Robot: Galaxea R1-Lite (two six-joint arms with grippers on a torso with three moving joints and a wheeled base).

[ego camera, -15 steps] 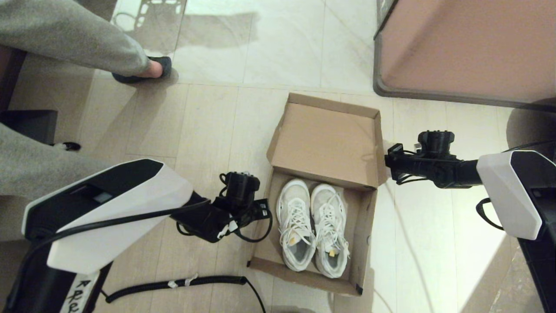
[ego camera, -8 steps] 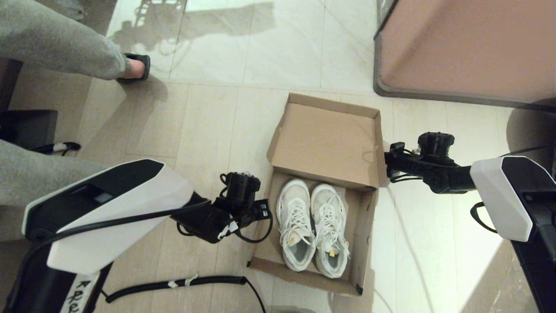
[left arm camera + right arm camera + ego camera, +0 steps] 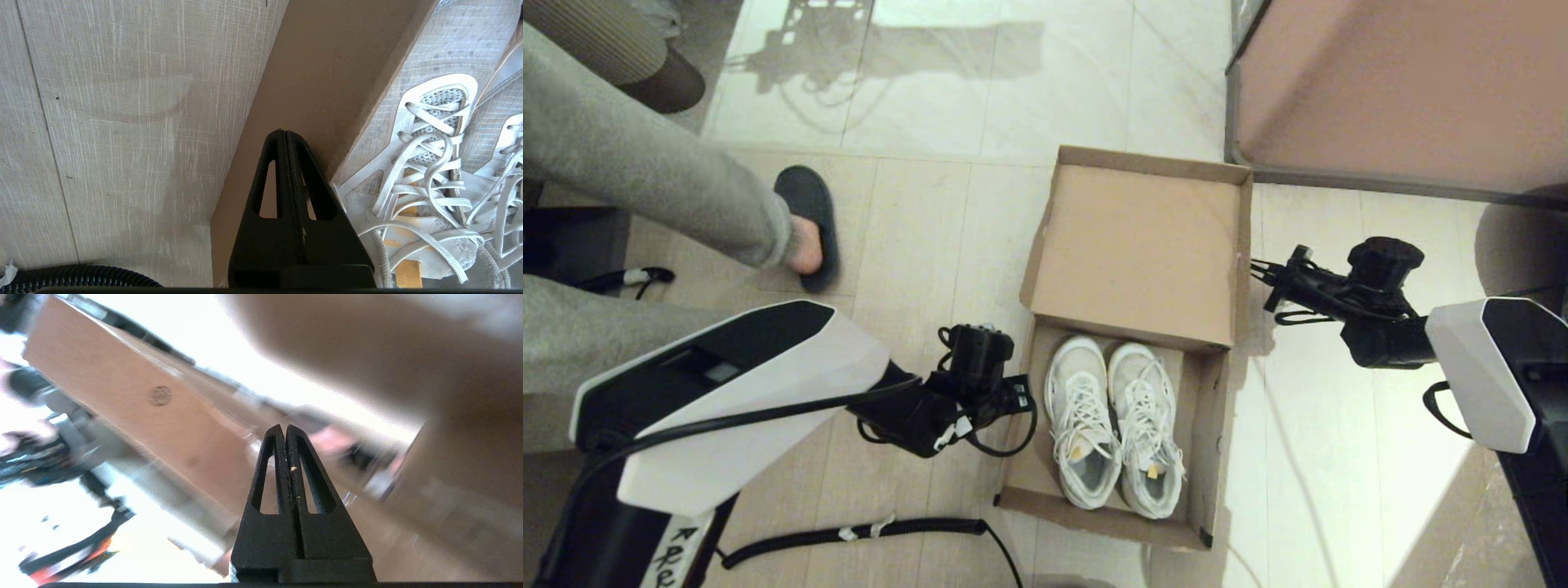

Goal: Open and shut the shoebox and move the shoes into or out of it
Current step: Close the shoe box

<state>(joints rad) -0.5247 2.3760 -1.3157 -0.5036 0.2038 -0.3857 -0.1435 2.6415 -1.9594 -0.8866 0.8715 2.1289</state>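
Observation:
The brown cardboard shoebox point(image 3: 1023, 480) sits open on the floor, its lid point(image 3: 1139, 245) hinged back behind it. The white lace-up shoes point(image 3: 1115, 425) lie side by side inside, toes toward the lid. My left gripper point(image 3: 1015, 394) hangs shut and empty over the box's left wall point(image 3: 327, 81), beside the left shoe point(image 3: 425, 163). In the left wrist view the left gripper point(image 3: 284, 132) has both fingers pressed together. My right gripper point(image 3: 1267, 282) is shut and empty, just off the lid's right edge. The blurred right wrist view shows the right gripper point(image 3: 284, 428) in front of brown cardboard point(image 3: 122, 388).
A person's leg in grey trousers and a dark slipper point(image 3: 807, 220) stand on the floor left of the box. A large brown cabinet point(image 3: 1405, 90) fills the back right. A black coiled cable point(image 3: 849, 535) lies near my base.
The lid has swung farther back and the box has shifted slightly. My right gripper has pulled back off the lid's edge. The person's foot has stepped closer. The left arm has not moved.

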